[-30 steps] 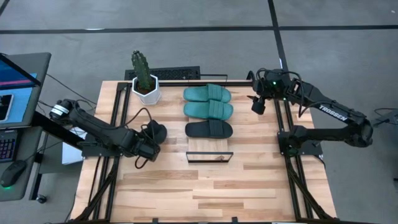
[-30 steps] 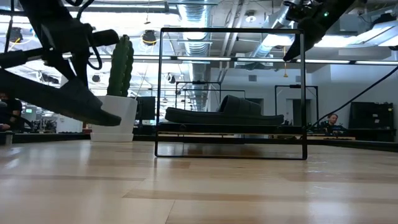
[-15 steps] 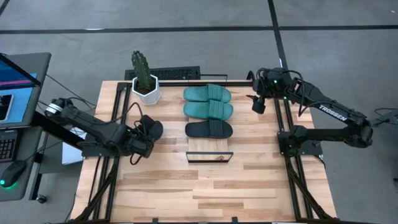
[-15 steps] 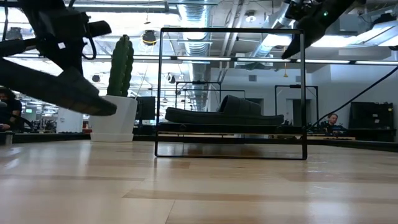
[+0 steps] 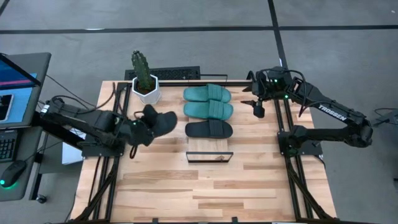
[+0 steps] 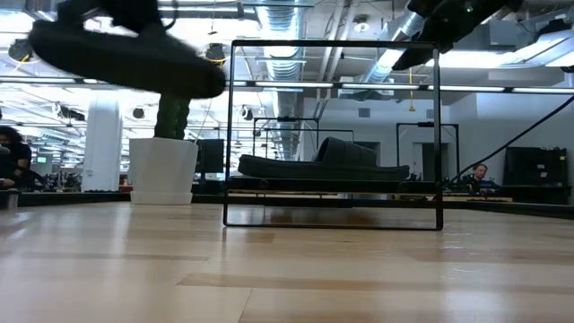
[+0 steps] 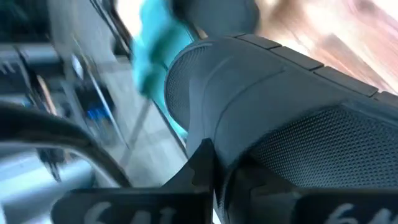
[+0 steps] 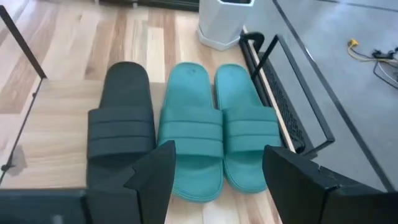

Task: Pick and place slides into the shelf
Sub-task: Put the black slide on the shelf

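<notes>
Bright ceiling lights glare in low view; left wrist view motion-blurred.

I'm working in a robotics lab: exposed ceiling ducts (image 6: 296,22), more black-framed rigs (image 6: 429,148) behind, a laptop (image 5: 15,87) beside my wooden table (image 5: 205,186), concrete floor (image 5: 186,53).

Your low view smears the lifted black slide (image 6: 126,56) and crops it at the top edge. The left gripper (image 5: 138,129) is visible holding that slide from above.
</notes>
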Controlling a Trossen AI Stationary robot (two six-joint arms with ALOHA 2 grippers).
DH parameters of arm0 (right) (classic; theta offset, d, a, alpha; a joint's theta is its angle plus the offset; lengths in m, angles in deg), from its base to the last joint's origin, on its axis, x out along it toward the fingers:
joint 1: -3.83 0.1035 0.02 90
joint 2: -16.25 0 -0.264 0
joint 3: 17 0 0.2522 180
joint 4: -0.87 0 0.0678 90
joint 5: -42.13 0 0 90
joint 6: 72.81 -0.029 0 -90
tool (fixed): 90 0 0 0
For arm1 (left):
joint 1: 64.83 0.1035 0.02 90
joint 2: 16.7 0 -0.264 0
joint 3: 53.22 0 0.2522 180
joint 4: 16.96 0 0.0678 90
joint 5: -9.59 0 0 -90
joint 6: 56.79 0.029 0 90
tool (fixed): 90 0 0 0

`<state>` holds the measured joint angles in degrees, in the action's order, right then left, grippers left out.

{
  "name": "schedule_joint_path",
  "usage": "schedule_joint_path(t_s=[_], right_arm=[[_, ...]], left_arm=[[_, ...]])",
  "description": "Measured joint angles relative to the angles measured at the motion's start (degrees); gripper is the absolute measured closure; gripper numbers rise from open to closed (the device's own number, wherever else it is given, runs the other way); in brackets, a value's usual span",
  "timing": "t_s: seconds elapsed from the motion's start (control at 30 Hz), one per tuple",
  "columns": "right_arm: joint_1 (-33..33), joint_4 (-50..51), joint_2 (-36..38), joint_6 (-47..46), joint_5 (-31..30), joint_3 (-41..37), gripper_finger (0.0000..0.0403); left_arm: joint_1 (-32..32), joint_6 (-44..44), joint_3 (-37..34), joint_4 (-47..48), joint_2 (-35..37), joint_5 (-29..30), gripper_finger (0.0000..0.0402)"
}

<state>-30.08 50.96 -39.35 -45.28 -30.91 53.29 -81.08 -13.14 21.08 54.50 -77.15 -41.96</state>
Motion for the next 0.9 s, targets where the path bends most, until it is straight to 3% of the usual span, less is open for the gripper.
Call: schedule_joint_path(t_s=[0.2, 0.37, 0.6, 0.9], right_arm=[[0.00, 1.76, 0.04, 0.00, 0.21, 0.00, 0.0177], [0.00, 3.98, 0.04, -0.01, 0.19, 0.00, 0.0177], [0.00, 5.40, 0.04, -0.02, 0.19, 0.00, 0.0177], [0.00, 5.65, 0.04, -0.04, 0.18, 0.00, 0.0177]], left_arm=[[8.50, 19.19, 1.39, -15.03, -1.48, -12.72, 0.0401], [16.34, 28.26, 1.37, -20.26, -4.19, -22.45, 0.0401], [23.01, 30.88, 1.33, -28.72, -9.77, -33.51, 0.0401], [21.24, 27.45, 2.51, -37.33, -17.08, -39.73, 0.0401]])
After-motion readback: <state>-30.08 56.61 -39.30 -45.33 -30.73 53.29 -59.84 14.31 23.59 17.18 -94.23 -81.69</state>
